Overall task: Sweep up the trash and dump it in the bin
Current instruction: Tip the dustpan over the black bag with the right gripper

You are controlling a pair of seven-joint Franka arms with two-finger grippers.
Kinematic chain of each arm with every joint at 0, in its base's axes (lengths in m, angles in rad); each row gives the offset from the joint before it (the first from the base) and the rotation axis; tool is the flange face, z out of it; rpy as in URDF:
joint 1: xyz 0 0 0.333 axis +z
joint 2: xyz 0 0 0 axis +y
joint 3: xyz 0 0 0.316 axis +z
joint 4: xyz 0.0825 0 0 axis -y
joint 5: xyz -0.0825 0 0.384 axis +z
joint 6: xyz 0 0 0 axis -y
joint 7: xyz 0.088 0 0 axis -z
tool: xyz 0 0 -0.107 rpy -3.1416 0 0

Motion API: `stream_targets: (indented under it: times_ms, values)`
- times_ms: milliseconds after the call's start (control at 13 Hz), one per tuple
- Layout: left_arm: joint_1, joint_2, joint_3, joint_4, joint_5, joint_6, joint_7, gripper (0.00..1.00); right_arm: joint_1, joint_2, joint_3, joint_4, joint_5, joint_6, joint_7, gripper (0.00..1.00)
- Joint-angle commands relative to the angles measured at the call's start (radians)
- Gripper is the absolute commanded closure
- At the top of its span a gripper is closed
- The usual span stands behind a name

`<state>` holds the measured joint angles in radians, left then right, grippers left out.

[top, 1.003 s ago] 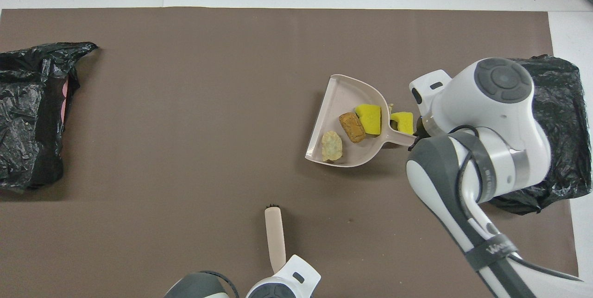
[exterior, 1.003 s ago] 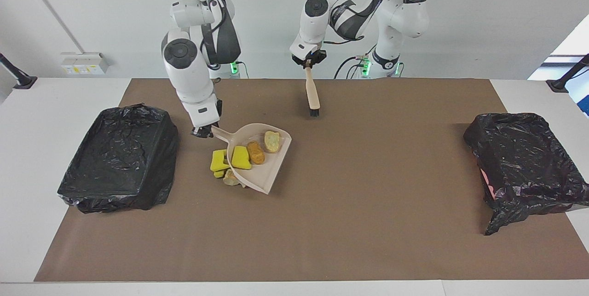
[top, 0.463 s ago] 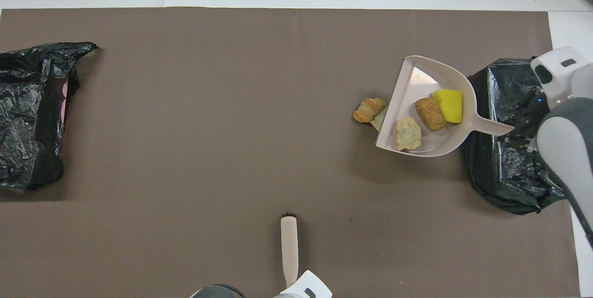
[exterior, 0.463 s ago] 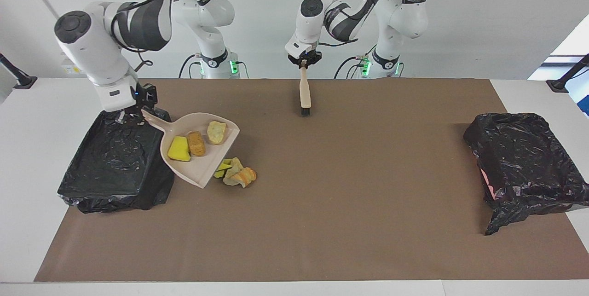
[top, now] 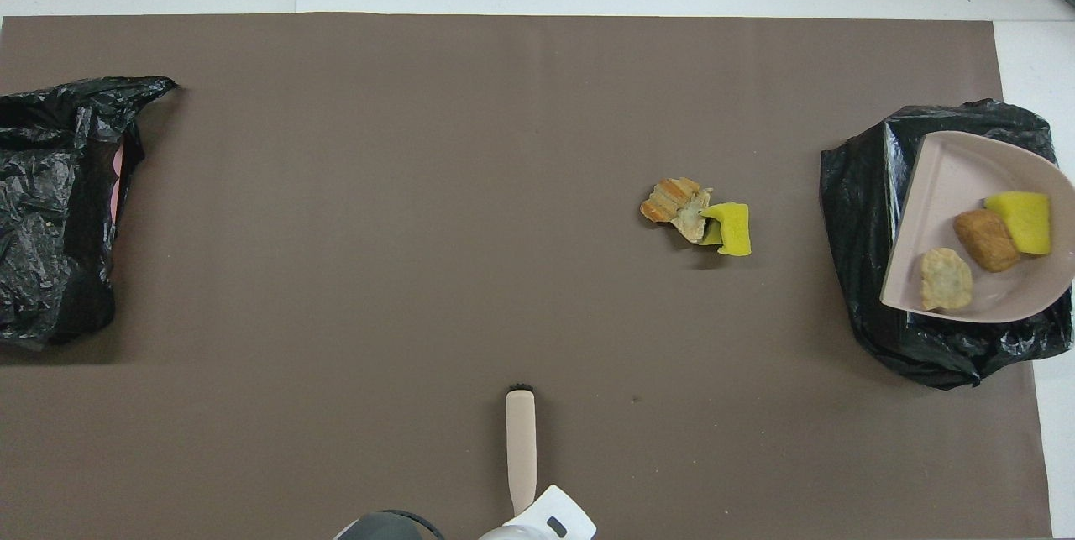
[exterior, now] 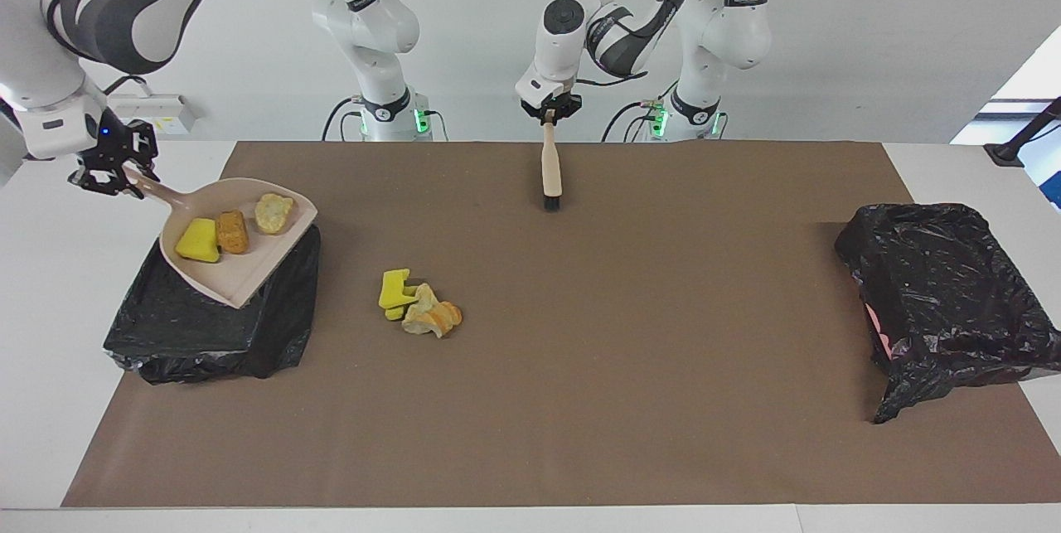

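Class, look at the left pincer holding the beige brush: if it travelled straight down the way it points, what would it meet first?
Probably the brown table mat: the left pincer points down, with the beige bristle brush sticking out forward from it, bristles apparently just above the mat.

1. I see a white table (exterior: 50,284) with a brown mat (exterior: 630,334) spread over most of its top
2. On the mat at the right arm's end sits a bin lined with black bag (exterior: 191,326)
3. A second black-bagged bin (exterior: 945,301) sits at the left arm's end, partly off the mat's edge
4. Between them, nearer the first bin, I see a small pile of scraps (exterior: 419,307) lying on the mat: yellow sponge and tan lumps touching each other
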<state>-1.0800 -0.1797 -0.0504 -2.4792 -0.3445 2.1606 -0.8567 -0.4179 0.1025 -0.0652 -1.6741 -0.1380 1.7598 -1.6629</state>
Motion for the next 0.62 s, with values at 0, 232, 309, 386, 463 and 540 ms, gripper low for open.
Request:
stream_targets:
  times_ms: [0,232,309,386,463,540]
  values:
    - [0.005,-0.014,0.003,-0.014,-0.022,-0.015,0.021,1.00,-0.035,0.115,0.013,0.149,-0.063,0.045,-0.113,1.00]
    - [0.005,-0.012,0.003,-0.014,-0.024,-0.013,0.010,1.00,-0.041,0.120,0.015,0.142,-0.173,0.151,-0.149,1.00]
    - [0.005,-0.012,0.003,-0.015,-0.033,-0.011,0.007,1.00,-0.033,0.120,0.016,0.136,-0.196,0.192,-0.152,1.00]
    - [0.005,-0.010,0.003,-0.015,-0.036,-0.007,0.004,1.00,-0.030,0.120,0.016,0.125,-0.204,0.204,-0.164,1.00]
    - [0.005,-0.009,0.003,-0.015,-0.036,-0.008,-0.004,1.00,-0.022,0.120,0.016,0.123,-0.230,0.205,-0.197,1.00]
    - [0.005,-0.009,0.003,-0.015,-0.036,-0.008,-0.002,1.00,-0.016,0.120,0.022,0.125,-0.280,0.205,-0.234,1.00]
